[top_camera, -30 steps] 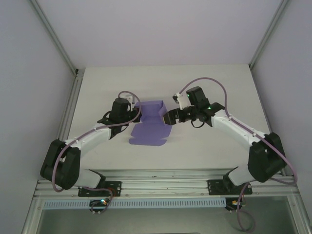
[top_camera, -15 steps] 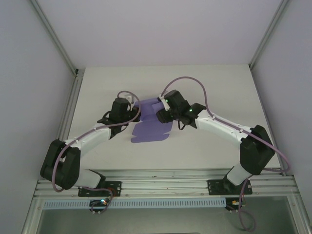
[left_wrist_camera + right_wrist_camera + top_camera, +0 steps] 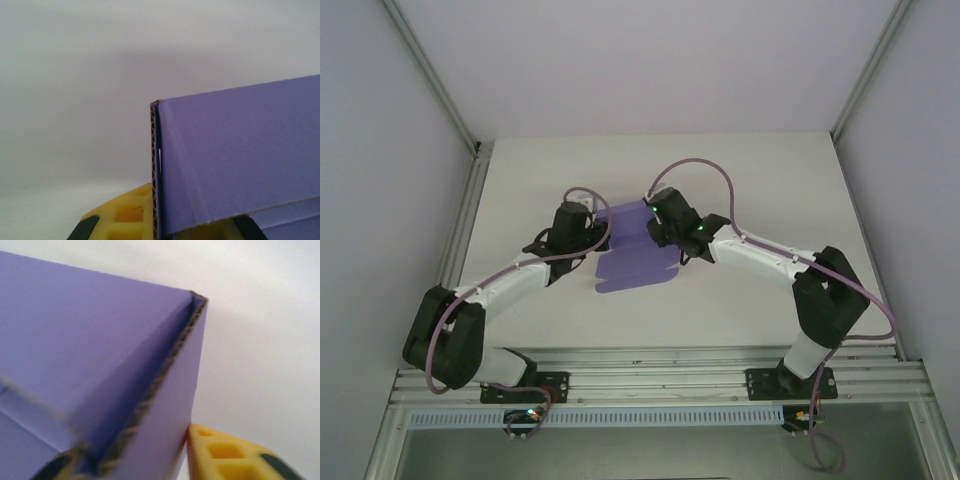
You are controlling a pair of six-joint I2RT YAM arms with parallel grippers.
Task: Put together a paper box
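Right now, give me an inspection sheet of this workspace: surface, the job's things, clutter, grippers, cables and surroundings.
Surface: white table, no marks seen.
Job's things: purple paper box, a partly folded sheet with a flap raised at its far edge, lying between the two arms.
Clutter: nothing seen.
Grippers: left gripper shut on the paper box's left side; right gripper straddles the box's right side wall, grip not clear.
Cables: a pink cable loops above each arm, off the card.
Surroundings: white walls; metal frame rail along the near edge.
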